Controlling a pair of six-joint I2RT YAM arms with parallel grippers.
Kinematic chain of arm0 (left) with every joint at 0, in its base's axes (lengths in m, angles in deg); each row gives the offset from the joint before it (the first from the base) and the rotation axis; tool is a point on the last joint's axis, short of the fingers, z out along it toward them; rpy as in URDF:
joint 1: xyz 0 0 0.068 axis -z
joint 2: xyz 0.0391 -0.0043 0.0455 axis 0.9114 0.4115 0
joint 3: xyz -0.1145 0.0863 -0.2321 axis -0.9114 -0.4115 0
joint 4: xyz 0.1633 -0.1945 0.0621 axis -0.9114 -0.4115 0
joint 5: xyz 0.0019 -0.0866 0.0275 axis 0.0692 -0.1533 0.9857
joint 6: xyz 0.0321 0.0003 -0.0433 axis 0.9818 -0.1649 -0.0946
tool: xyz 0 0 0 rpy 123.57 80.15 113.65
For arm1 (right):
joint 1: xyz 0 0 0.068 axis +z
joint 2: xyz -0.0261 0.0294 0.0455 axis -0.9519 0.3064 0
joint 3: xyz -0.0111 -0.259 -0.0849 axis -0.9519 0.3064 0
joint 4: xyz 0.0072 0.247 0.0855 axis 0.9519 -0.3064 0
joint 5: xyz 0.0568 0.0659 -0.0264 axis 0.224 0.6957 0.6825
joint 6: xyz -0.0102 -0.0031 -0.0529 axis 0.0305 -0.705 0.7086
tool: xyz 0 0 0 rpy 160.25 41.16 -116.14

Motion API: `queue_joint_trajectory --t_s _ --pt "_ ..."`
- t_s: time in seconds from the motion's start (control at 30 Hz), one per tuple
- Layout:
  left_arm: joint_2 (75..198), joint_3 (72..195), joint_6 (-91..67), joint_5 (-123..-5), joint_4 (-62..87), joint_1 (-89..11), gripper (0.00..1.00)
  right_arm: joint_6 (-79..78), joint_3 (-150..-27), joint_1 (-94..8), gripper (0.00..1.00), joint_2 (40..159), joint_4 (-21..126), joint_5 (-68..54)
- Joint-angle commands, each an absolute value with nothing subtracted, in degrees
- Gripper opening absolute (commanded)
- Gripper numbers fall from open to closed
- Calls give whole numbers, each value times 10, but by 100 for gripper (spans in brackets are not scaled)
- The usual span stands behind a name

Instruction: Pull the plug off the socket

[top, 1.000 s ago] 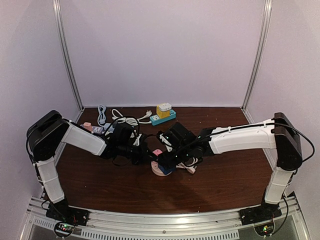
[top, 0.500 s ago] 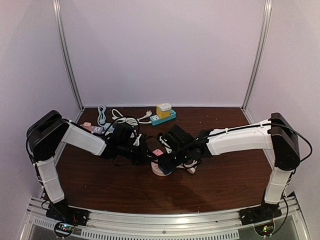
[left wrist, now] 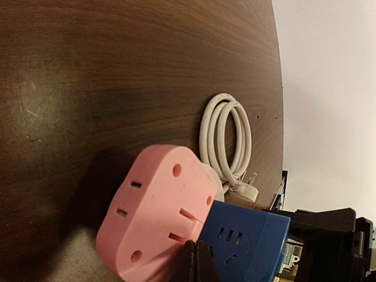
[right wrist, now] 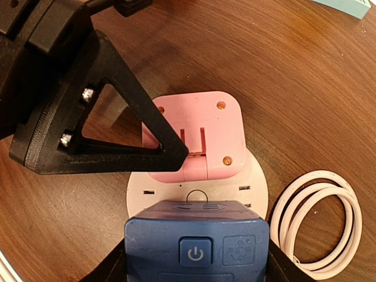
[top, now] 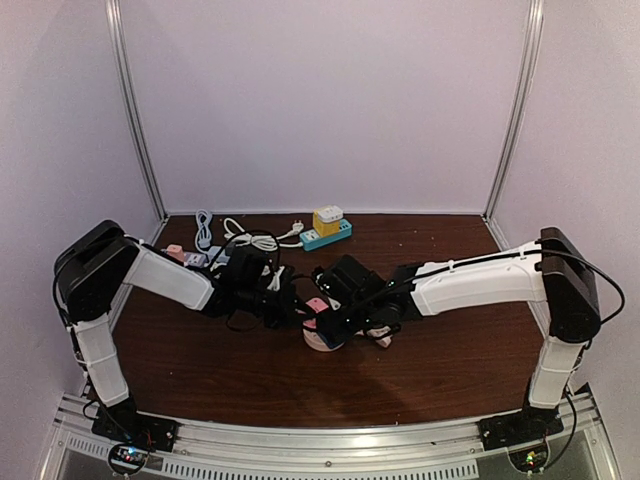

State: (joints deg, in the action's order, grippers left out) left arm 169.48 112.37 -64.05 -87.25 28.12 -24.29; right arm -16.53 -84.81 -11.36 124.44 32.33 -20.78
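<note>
A round white socket [right wrist: 256, 187] lies on the brown table with a pink adapter [right wrist: 202, 135] and a blue cube plug [right wrist: 197, 249] with a power button sitting on it. My right gripper [right wrist: 197, 261] is shut on the blue plug, one black finger on each side. My left gripper [left wrist: 197, 262] is shut, its tip resting on the pink adapter [left wrist: 154, 214] beside the blue plug [left wrist: 252, 244]. In the top view both grippers, left [top: 296, 310] and right [top: 335, 322], meet over the socket [top: 316, 343].
A coiled white cable [right wrist: 320, 220] lies just right of the socket. A teal power strip [top: 327, 237] with a yellow adapter [top: 327, 218] lies at the back. More cables [top: 204, 228] and adapters [top: 176, 252] lie at the back left.
My right gripper has stayed in place over the socket, still partly covering the blue plug in the top view. The left arm has barely moved.
</note>
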Motion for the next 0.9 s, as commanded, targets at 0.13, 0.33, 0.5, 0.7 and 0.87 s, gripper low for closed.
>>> queue_joint_trajectory --t_s 0.13,0.33,0.5,0.7,0.87 --pt "1756 1107 -605 -803 137 -237 0 -152 -874 -111 22 1220 357 -310" --pt "1756 1107 -589 -782 105 -236 0 -166 -889 -123 23 1221 341 -263" --pt "1757 1104 -591 -778 107 -230 0 -184 -901 -140 24 1225 317 -239" --pt "1758 1111 -588 -767 88 -217 0 -194 -900 -145 25 1224 314 -230" --pt "1761 1112 -588 -763 72 -211 0 -205 -903 -146 25 1235 316 -222"
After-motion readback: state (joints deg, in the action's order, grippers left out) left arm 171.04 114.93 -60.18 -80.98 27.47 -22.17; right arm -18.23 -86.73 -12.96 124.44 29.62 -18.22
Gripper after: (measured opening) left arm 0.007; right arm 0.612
